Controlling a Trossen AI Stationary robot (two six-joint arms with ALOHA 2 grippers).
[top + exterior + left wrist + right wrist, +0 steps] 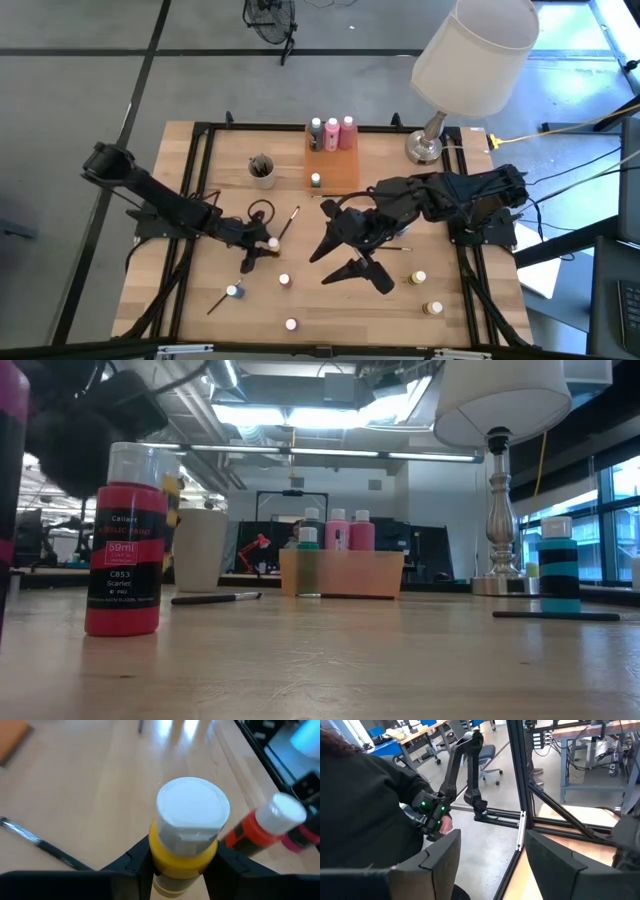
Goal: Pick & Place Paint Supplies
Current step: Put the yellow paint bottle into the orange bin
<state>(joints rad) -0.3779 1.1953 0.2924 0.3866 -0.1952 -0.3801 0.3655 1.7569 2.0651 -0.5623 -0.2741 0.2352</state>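
Note:
My left gripper (262, 244) is at the table's left middle, shut on a small yellow paint pot (190, 815) with a white cap. My right gripper (345, 258) hangs high over the table's middle, open, with nothing between its fingers (445, 855). Three squeeze bottles (332, 133) stand in the orange tray (340, 170) at the far middle, with a tiny pot (315, 180) in front of them. Several small pots stand loose on the near half, such as a red pot (265, 827) and a blue-striped pot (560, 565). A paintbrush (290, 222) lies flat beside my left gripper. My left gripper pinches the pot's yellow body (165, 852) just under the white cap, one finger on each side. The fingers come slanting down from the table's left. The cap end sticks out past the fingertips, and the pot appears clear of the table.
A white cup (262, 170) holding brushes stands left of the tray. A lamp (470, 60) stands at the far right corner. A second brush (215, 302) lies near the front left. A dark frame runs around the table's edges. A person in dark clothing (365, 815) shows beyond the table.

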